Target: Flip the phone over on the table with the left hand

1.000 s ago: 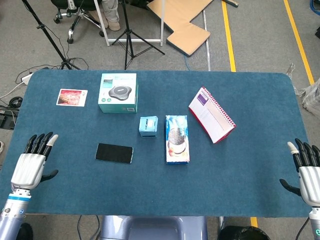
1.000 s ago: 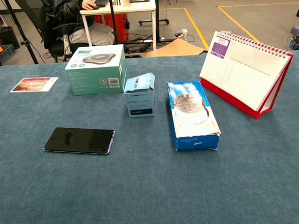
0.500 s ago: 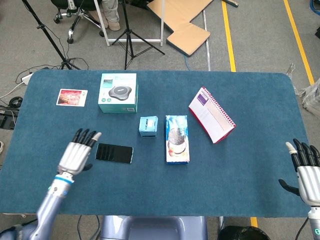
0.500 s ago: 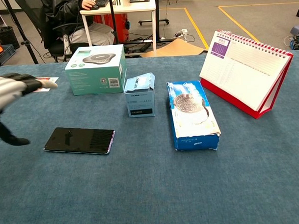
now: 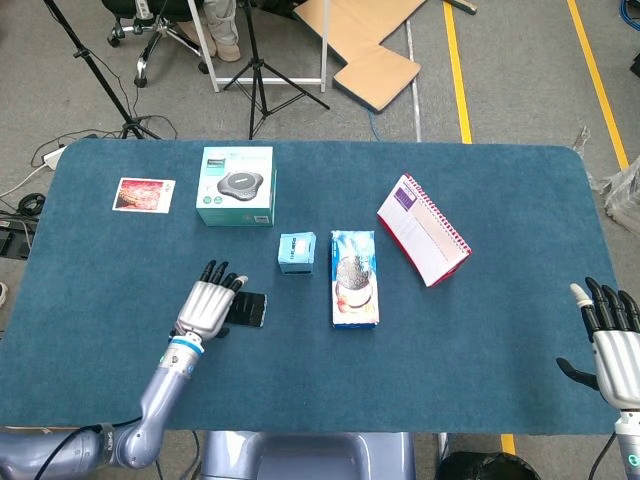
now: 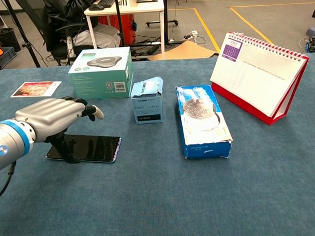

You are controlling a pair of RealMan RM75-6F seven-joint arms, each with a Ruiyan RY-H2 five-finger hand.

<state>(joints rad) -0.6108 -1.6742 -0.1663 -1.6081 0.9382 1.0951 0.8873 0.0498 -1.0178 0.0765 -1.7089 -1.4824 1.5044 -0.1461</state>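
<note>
Hovering spread and empty over the phone (image 6: 91,148) left of the table's (image 5: 480,340) middle, the left hand (image 6: 56,115) has yet to grip; flip remains.

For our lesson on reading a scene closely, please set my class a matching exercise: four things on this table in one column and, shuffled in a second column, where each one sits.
Things
1. phone
2. desk calendar
3. photo card
4. right hand

Places
A. far left of the table, lying flat
B. at the table's right edge, holding nothing
C. partly under the left hand
D. standing right of the blue snack box

Pairs: 1-C, 2-D, 3-A, 4-B
</note>
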